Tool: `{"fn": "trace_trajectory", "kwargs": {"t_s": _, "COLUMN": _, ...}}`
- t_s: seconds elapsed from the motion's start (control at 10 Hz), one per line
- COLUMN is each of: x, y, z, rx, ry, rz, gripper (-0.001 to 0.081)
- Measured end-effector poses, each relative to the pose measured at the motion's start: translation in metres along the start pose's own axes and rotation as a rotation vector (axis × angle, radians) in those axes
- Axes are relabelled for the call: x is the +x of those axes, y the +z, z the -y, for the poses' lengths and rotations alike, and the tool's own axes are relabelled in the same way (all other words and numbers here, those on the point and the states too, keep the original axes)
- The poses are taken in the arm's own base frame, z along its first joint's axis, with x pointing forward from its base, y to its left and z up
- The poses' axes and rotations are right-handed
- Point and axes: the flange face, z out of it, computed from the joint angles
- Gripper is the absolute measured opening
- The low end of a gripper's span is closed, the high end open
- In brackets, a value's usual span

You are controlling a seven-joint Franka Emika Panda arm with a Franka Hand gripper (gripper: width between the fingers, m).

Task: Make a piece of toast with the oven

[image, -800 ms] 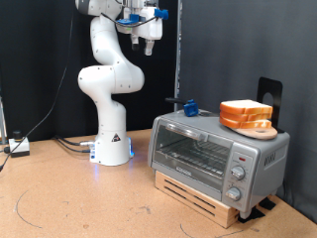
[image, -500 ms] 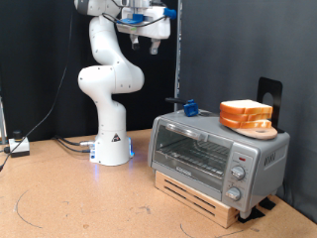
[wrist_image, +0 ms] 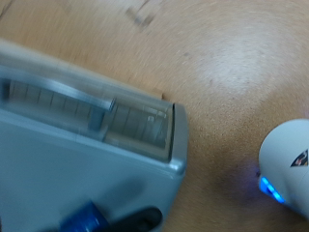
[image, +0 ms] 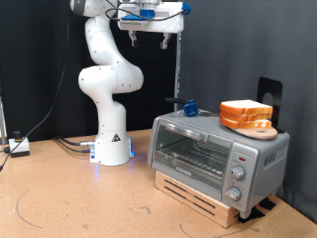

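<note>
The silver-grey toaster oven (image: pixel 213 151) stands on a wooden base at the exterior view's lower right, with its glass door shut and its knobs on the right side. The wrist view shows its top and front edge from above (wrist_image: pixel 92 130). A pile of bread slices (image: pixel 247 116) sits on the oven's roof. I cannot pick out a single piece of toast apart from that pile. My gripper (image: pixel 162 30) hangs high at the top of the exterior view, well above and to the left of the oven, with nothing seen between its fingers. The gripper does not show in the wrist view.
A small blue object (image: pixel 188 106) lies on the oven's roof near its back left corner and also shows in the wrist view (wrist_image: pixel 82 217). A black stand (image: pixel 269 92) rises behind the bread. The white arm base (image: pixel 111 149) stands left of the oven. Cables and a small box (image: pixel 18 146) lie at far left.
The hand has swung towards the exterior view's right and risen slightly near the top edge. The oven, the bread and the blue object have not moved.
</note>
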Motion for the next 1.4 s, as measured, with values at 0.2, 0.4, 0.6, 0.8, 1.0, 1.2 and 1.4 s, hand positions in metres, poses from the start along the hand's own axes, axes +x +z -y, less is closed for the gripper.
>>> {"fn": "trace_trajectory", "kwargs": {"t_s": 0.2, "x": 0.006, "y": 0.006, "z": 0.004, "rx": 0.044, "ry": -0.236, "rz": 0.076, "gripper": 0.0807}}
{"fn": "trace_trajectory", "kwargs": {"t_s": 0.4, "x": 0.006, "y": 0.026, "z": 0.021, "rx": 0.125, "ry": -0.446, "rz": 0.089, "gripper": 0.0807}}
{"fn": "trace_trajectory", "kwargs": {"t_s": 0.6, "x": 0.006, "y": 0.026, "z": 0.020, "rx": 0.120, "ry": -0.452, "rz": 0.122, "gripper": 0.0807}}
{"fn": "trace_trajectory", "kwargs": {"t_s": 0.8, "x": 0.009, "y": 0.030, "z": 0.026, "rx": 0.139, "ry": -0.675, "rz": 0.218, "gripper": 0.0807}}
{"fn": "trace_trajectory", "kwargs": {"t_s": 1.0, "x": 0.007, "y": 0.040, "z": 0.050, "rx": 0.142, "ry": -0.839, "rz": 0.227, "gripper": 0.0807}}
{"fn": "trace_trajectory", "kwargs": {"t_s": 1.2, "x": 0.008, "y": 0.041, "z": 0.048, "rx": 0.153, "ry": -0.869, "rz": 0.250, "gripper": 0.0807}}
{"fn": "trace_trajectory", "kwargs": {"t_s": 1.4, "x": 0.012, "y": 0.056, "z": 0.051, "rx": 0.175, "ry": -1.108, "rz": 0.296, "gripper": 0.0807}}
